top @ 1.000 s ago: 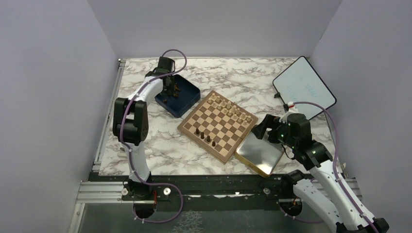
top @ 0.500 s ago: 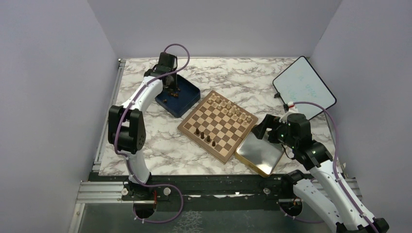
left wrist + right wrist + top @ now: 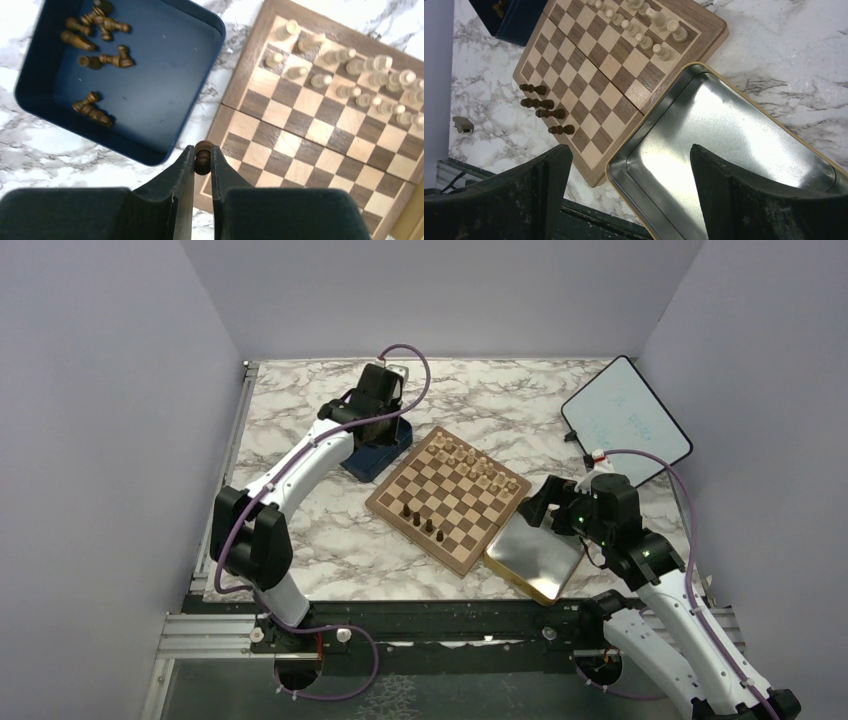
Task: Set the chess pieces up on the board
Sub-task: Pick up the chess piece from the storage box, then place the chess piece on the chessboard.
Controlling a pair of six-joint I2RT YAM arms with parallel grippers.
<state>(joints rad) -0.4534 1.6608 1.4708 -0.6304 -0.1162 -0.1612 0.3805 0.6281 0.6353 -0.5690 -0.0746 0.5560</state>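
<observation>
My left gripper [image 3: 202, 156] is shut on one small dark brown chess piece [image 3: 202, 159], which stands upright between the jaws. It hangs over the right part of the dark blue box [image 3: 150, 75], not yet over the board. In the top view this gripper [image 3: 376, 432] is over the box. Several dark pieces [image 3: 422, 523] stand in a row along the board's near left side, also shown in the right wrist view [image 3: 544, 107]. More dark pieces [image 3: 95, 30] lie in the box. My right gripper [image 3: 628, 150] is open over the tray.
Pale beige pieces [image 3: 470, 462] fill the board's far side. A gold-rimmed metal tray [image 3: 535, 560] lies against the board's near right edge. A whiteboard [image 3: 625, 420] rests at the back right. A small grey object [image 3: 462, 124] sits on the marble near the front edge.
My left arm has swung right over the blue box toward the board's left edge, carrying the dark piece. The right arm has not moved.
</observation>
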